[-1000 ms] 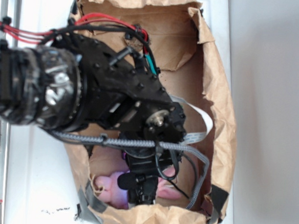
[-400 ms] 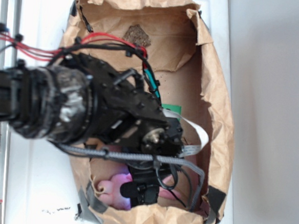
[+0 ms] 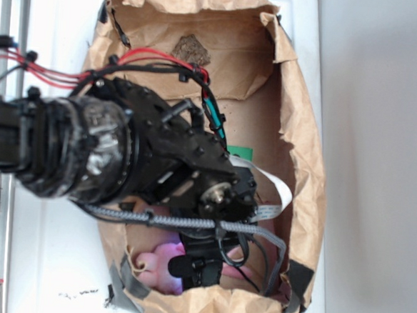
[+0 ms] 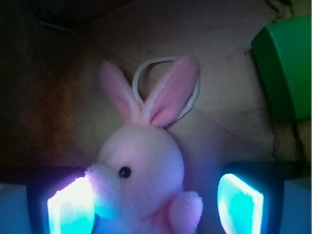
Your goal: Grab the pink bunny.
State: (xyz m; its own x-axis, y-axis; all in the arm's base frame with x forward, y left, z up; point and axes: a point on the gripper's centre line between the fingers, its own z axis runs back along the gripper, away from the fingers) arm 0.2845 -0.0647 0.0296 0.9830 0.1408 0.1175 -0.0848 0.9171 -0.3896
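Wrist view: the pink bunny (image 4: 141, 175) sits low centre on the brown paper bag (image 4: 229, 126) floor, ears up, a white loop behind them. The gripper (image 4: 155, 204) straddles it, 2 glowing fingers (image 4: 70, 207) spread wide, the left one touching its muzzle. A green block (image 4: 285, 68) sits upper right, well apart.

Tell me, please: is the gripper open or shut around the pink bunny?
Open. In the wrist view the gripper has its two glowing fingers spread apart, with the pink bunny between them; one touches the muzzle, the other stands clear.
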